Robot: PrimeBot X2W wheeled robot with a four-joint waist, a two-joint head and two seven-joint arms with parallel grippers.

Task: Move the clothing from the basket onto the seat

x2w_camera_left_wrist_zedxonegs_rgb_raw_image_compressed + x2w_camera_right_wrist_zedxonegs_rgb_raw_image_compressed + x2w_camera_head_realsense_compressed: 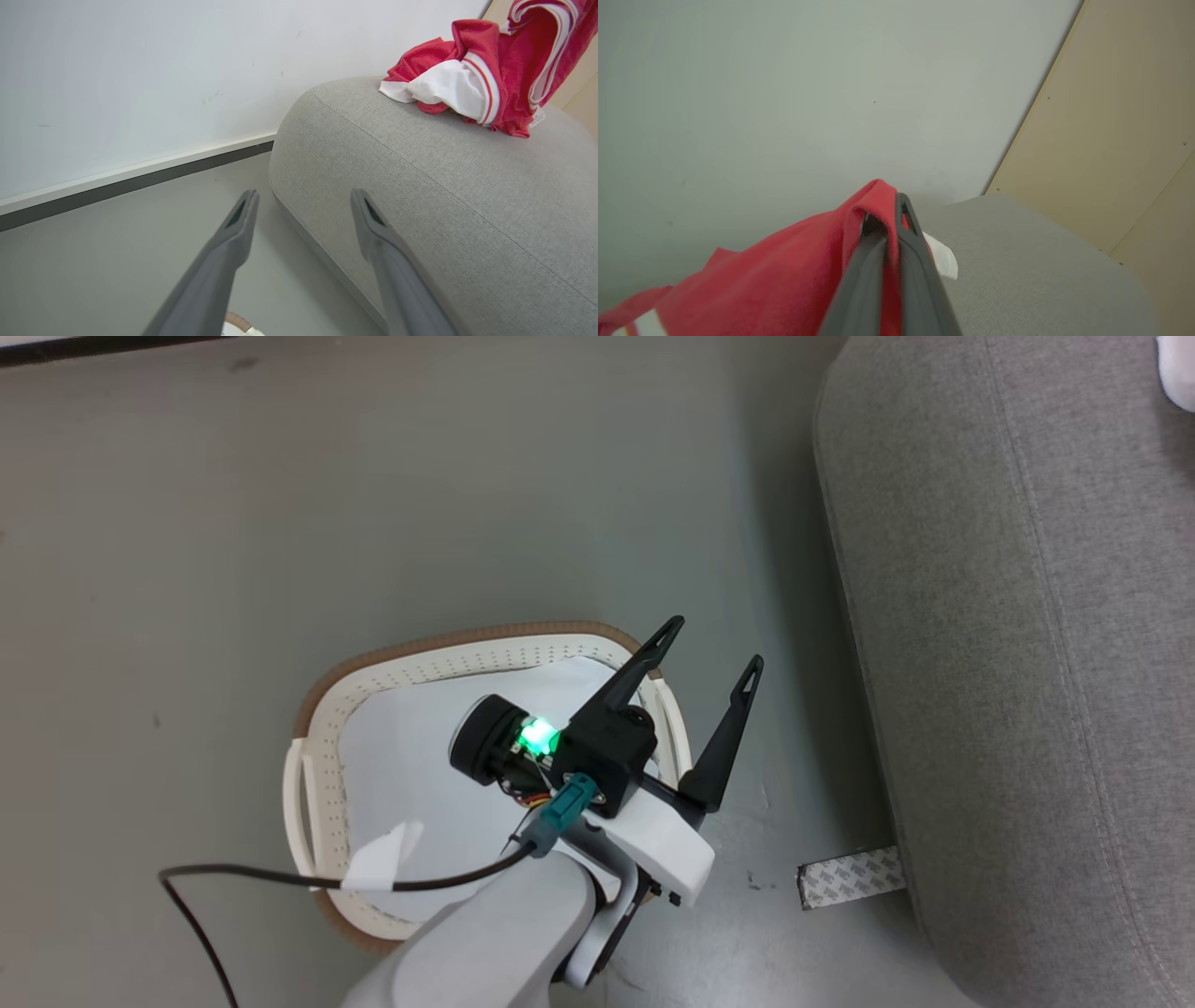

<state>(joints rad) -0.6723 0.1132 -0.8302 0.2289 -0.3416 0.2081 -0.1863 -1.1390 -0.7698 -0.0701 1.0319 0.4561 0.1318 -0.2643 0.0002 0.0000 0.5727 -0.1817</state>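
Has the left gripper splayed wide, long dark fingers angled up and a bit right in the head view. Pokes it up from the bottom on a pale forearm, with a green light lit on the wrist. Clamps the right gripper tight, pinching a fold of the clothing.

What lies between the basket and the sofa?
Head view: grey floor, the open left gripper hanging over it, and a patterned strip at the sofa's base.
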